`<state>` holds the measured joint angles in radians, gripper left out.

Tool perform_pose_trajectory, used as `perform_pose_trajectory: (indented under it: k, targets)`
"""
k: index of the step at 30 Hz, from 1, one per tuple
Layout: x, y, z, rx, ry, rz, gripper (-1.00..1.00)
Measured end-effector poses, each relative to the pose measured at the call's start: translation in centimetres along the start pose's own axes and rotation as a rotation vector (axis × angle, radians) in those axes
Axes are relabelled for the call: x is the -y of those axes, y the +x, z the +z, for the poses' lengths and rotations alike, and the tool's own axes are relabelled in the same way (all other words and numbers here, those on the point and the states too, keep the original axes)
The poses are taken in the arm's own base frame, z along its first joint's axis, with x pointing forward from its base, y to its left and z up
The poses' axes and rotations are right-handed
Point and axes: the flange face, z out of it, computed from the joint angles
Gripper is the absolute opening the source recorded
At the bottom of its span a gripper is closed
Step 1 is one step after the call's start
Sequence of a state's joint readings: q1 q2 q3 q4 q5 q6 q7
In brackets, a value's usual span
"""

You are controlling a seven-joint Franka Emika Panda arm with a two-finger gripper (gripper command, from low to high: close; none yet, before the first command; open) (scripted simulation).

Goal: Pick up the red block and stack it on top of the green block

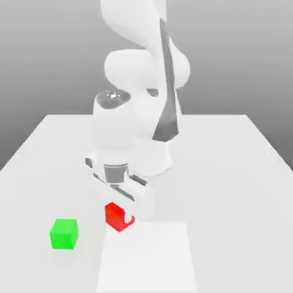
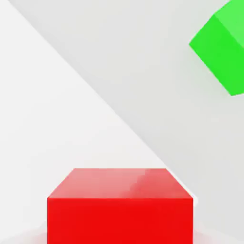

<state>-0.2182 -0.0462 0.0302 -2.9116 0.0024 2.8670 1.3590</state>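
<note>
Red block (image 2: 120,219) seen close to the hand, top face and one side face visible. Green block (image 2: 221,50) noted farther from the hand, apart from the red block, partly cut off.

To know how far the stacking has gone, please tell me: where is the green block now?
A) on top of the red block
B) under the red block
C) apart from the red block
C: the green block sits with bare surface between it and the red block.

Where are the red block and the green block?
Red block (image 2: 120,221): hand view, on its upright side face.
Green block (image 1: 62,235): exterior view, on its front face.
</note>
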Motion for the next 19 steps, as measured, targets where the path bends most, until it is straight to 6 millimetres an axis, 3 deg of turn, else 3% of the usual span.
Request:
perform_pose_trajectory:
  k: [3, 10, 15, 16, 19]
  targets:
    - [0.6, 2.4, -1.6, 0.001, 0.0, 0.091, -1.0]
    - [1.4, 12.8, -4.2, 0.001, 0.0, 0.448, -1.0]
    - [1.7, 13.4, 0.2, 0.0, 0.0, 0.469, -1.0]
    - [1.7, 13.4, 1.2, 0.0, 0.0, 0.469, 1.0]
    - [1.7, 13.4, 1.2, 0.0, 0.0, 0.469, 1.0]
